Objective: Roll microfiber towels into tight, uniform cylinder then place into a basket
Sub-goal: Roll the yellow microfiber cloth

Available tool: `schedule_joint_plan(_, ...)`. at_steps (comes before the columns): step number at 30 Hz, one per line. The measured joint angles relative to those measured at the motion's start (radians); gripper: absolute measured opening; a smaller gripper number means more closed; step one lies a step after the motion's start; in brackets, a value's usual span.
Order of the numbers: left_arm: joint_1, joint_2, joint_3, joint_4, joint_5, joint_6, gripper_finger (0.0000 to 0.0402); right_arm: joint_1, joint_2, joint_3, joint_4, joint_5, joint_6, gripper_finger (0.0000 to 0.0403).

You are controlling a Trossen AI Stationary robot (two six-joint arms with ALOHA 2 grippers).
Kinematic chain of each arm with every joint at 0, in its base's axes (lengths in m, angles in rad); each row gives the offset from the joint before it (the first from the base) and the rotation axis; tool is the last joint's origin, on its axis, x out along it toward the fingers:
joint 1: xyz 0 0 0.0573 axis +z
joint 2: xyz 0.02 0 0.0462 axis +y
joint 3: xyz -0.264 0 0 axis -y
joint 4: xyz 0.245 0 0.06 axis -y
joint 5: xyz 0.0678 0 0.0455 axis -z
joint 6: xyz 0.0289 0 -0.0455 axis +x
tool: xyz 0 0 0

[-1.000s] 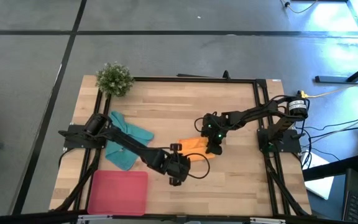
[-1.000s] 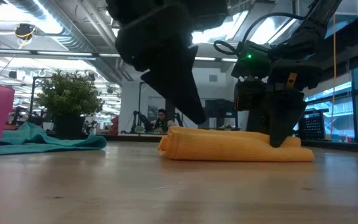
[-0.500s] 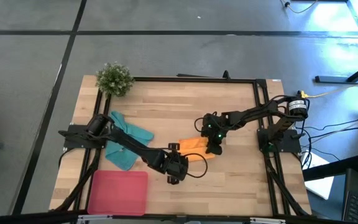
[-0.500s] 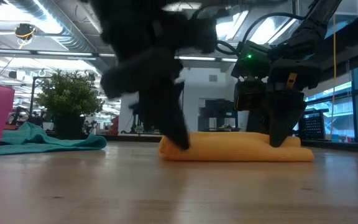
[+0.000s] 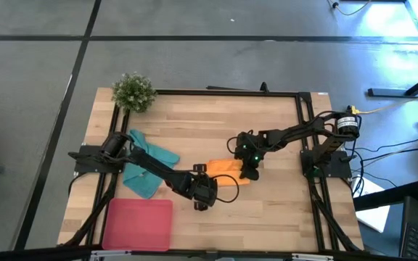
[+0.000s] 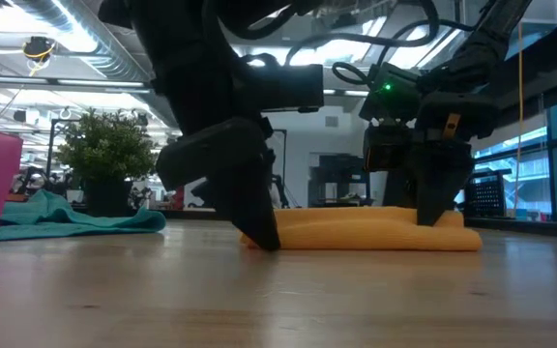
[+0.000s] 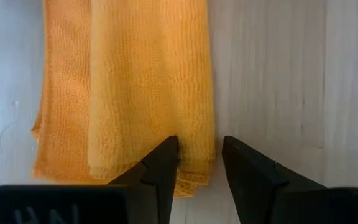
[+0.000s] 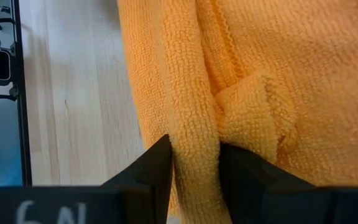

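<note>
The orange towel (image 5: 226, 169) lies rolled or folded lengthwise on the table's middle, flat on the wood (image 6: 366, 230). My right gripper (image 5: 249, 172) is part open around its right end. My left gripper (image 5: 206, 180) is down at the towel's left end (image 6: 262, 237). It is open a little, and its fingers straddle the towel's long folded edge (image 7: 197, 163). The teal towel (image 5: 148, 162) lies crumpled at the left. The pink basket (image 5: 138, 223) sits at the near left. My left gripper slants down onto the towel's left end. One finger (image 7: 166, 158) lies over the cloth and the other (image 7: 244, 168) stands over bare wood beside the edge. I cannot tell whether the fingers press the cloth. My right gripper has a thick ridge of folded cloth (image 8: 194, 134) between its two part-open fingers, at the towel's right end. The fingers slant down from the table's right and far side (image 6: 438, 217). The towel stays lying on the table.
A small green potted plant (image 5: 133, 91) stands at the far left corner. A black frame (image 5: 300, 130) runs along the table's edges. Bare wood lies between the orange towel and the near edge.
My left gripper has come down and a little toward the far edge, onto the orange towel's left end, tipping steeper. Its finger gap looks the same. My right gripper and the towel's right end have stayed in place.
</note>
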Motion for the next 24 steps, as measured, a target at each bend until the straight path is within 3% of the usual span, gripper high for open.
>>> schedule_joint_plan(9,0.008,0.007,0.000,-0.008,0.012,-0.018,0.0009,0.000,0.000,0.000,0.000,-0.001,0.025,0.0122)
schedule_joint_plan(16,0.009,0.007,0.000,-0.011,0.030,-0.021,0.0003,0.000,-0.040,0.000,-0.014,0.000,0.004,0.0122)
schedule_joint_plan(24,0.009,0.007,0.000,-0.013,0.040,-0.042,0.0001,0.000,-0.156,0.000,-0.051,0.120,-0.007,0.0122)
